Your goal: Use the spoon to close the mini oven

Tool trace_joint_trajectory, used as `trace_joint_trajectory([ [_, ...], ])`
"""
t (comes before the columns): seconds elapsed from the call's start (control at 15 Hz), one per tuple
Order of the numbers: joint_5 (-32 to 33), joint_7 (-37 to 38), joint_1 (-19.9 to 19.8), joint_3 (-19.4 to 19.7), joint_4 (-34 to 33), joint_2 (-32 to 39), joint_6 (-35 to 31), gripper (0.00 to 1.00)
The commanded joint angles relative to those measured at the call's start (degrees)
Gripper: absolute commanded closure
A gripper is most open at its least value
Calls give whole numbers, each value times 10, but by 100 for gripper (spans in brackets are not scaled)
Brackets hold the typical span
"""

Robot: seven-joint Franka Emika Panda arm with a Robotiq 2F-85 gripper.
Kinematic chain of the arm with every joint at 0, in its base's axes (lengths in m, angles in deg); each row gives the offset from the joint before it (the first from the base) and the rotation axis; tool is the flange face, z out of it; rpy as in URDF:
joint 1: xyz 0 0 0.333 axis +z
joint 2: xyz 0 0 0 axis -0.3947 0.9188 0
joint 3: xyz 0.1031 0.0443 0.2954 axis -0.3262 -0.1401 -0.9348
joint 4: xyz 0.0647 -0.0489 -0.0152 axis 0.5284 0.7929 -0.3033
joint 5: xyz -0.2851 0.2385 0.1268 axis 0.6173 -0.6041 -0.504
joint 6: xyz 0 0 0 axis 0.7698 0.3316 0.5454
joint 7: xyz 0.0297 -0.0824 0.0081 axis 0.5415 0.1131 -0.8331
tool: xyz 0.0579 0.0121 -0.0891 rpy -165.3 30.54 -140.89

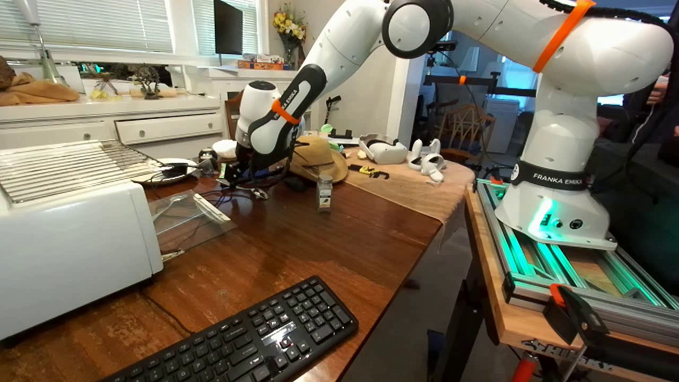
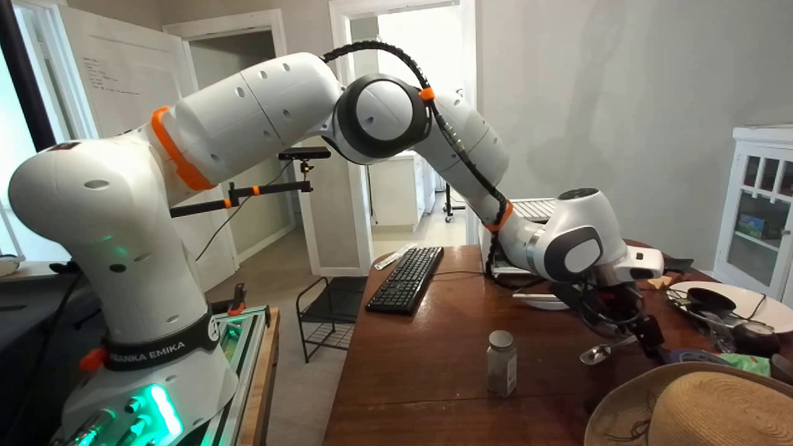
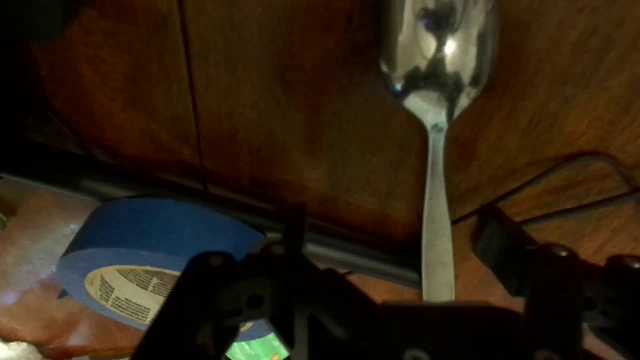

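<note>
The spoon [image 3: 436,200] lies on the brown table, its shiny bowl at the top of the wrist view and its handle running down between my fingers. My gripper [image 3: 395,225] is open around that handle, with a gap on both sides. The handle's far end is hidden behind the gripper body. In an exterior view the spoon's bowl [image 2: 596,354] sticks out beside my gripper [image 2: 644,337], low over the table. The white mini oven [image 1: 74,254] stands at the left in an exterior view, its glass door [image 1: 191,220] lowered open; my arm covers much of it elsewhere.
A blue tape roll [image 3: 160,225] and a dark bar [image 3: 360,255] lie near the fingers, with thin cables. Around stand a spice jar [image 2: 502,365], a straw hat [image 2: 712,402], a white plate [image 2: 768,303] with things on it, and a black keyboard [image 1: 249,334].
</note>
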State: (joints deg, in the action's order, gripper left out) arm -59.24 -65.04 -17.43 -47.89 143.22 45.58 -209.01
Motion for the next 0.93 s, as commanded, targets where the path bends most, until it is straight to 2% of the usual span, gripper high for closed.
trace_joint_trajectory([
  [0.0,-1,13,4,-3,15,-5,14,20],
  [0.13,-1,19,7,-1,19,-6,16,24],
  [0.47,-3,29,12,-3,43,-18,17,47],
  [0.53,-3,29,13,-3,46,-21,17,46],
  [0.6,-4,31,14,-3,51,-25,16,53],
  [0.67,-4,35,16,-2,56,-28,16,51],
  [0.87,-4,41,20,1,69,-37,23,60],
])
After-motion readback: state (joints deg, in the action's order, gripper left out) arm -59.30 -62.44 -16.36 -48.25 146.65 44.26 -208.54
